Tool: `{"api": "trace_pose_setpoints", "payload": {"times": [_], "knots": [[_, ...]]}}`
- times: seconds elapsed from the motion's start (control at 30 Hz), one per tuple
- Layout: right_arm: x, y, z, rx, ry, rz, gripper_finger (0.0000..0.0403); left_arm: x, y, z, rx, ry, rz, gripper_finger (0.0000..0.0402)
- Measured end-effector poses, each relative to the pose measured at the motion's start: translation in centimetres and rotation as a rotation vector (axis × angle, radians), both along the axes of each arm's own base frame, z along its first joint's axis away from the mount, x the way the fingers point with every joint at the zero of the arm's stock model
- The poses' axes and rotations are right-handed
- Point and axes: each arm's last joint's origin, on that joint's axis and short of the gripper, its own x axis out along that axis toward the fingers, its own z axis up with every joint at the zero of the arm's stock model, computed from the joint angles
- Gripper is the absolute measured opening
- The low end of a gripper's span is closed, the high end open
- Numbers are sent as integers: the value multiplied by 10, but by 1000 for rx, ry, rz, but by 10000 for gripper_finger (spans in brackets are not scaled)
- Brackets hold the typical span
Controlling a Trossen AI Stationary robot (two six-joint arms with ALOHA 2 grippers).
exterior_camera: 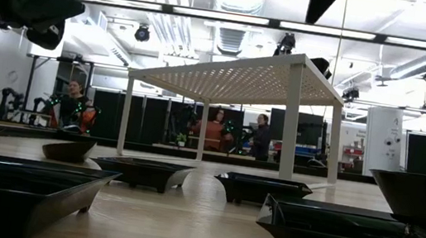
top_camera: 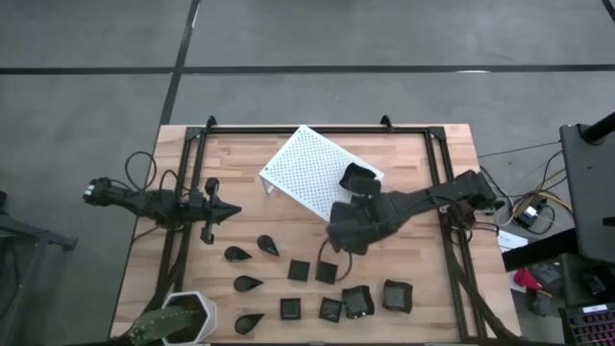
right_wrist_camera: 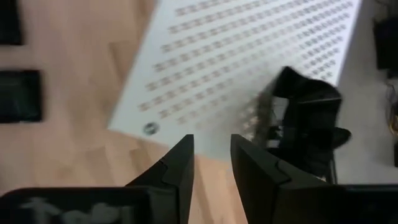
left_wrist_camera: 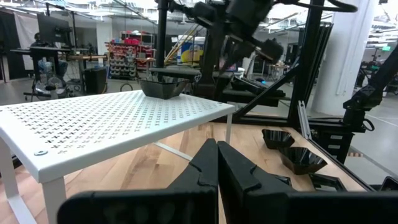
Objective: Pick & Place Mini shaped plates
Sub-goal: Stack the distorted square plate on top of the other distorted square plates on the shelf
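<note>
One wavy-rimmed black plate [top_camera: 358, 178] rests on the white perforated rack [top_camera: 317, 173], near its right corner; it also shows in the right wrist view [right_wrist_camera: 308, 118] and the left wrist view [left_wrist_camera: 165, 87]. Several more black plates lie on the table in front: teardrops [top_camera: 247, 284], flat squares [top_camera: 299, 271] and wavy squares [top_camera: 396, 295]. My right gripper [top_camera: 341, 219] is above the rack's near corner, open and empty [right_wrist_camera: 211, 155]. My left gripper [top_camera: 226, 210] waits at the table's left, shut and empty [left_wrist_camera: 217, 158].
A white hexagonal plant pot [top_camera: 187, 317] stands at the near left corner. A black frame [top_camera: 437, 144] runs along the table's far edge and both sides. Bare wood lies between the left gripper and the rack. People sit in the room beyond the table [exterior_camera: 73, 104].
</note>
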Motion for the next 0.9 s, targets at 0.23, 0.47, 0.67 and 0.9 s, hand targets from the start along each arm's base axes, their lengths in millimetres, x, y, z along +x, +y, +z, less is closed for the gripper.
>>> {"api": "trace_pose_setpoints", "payload": {"times": [0.23,0.47,0.67,0.9], "knots": [[-7,52,-2,106,-38,235,88,0,0,0,0,0,0,0],[-25,99,-7,163,-69,368,80,0,0,0,0,0,0,0],[-48,129,-14,216,-72,332,83,0,0,0,0,0,0,0],[-74,154,-42,269,-2,262,89,0,0,0,0,0,-1,0]]}}
